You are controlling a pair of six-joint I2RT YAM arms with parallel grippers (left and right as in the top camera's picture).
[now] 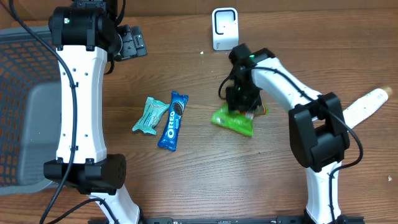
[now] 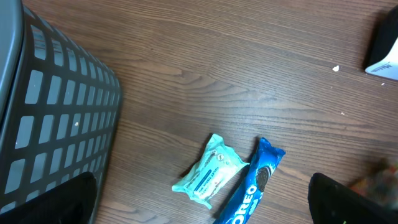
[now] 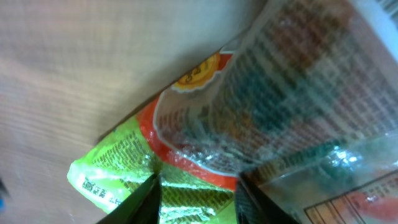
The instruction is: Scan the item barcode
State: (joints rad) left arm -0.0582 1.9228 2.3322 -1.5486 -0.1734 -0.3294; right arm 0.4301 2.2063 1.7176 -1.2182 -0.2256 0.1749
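Table: a dark brown wood-grain table (image 1: 186, 180) carries everything; nothing else of the room shows.
Right fingers: the right fingers (image 3: 144, 202) point down at the table with their two dark tips somewhat apart. I cannot tell whether they pinch anything.
Green snack bag: the green snack bag (image 3: 118, 171) lies directly under the right fingers. Its crinkled green corner sits in the gap between the tips, and its clear printed panel spreads over one tip. From overhead it lies flat on the table, its green end sticking out from below the fingers toward the robot's base.
Barcode: the print is too blurred in the right wrist view to make out.
In the way: from overhead, the right arm's wrist covers most of the bag.
Oreo pack: the blue Oreo pack (image 1: 173, 121) lies to the left of the right fingers, apart from the bag, with bare table between.
Mint-green packet: the mint-green packet (image 1: 149, 115) lies just beside the Oreo pack, on the side away from the right fingers.
Left fingers: the left fingers (image 2: 68, 202) are spread wide with nothing between them, above the table and well apart from the bag. The packet and the Oreo pack lie below them.
White scanner: the white scanner (image 1: 224, 28) stands upright beyond the right fingers, near the table's far edge.
Grey mesh basket: the grey mesh basket (image 1: 18, 62) sits beside the left fingers, on the side away from the bag.
White tube: the white tube (image 1: 367, 102), tan at its tip, lies to the right of the right fingers, well apart.
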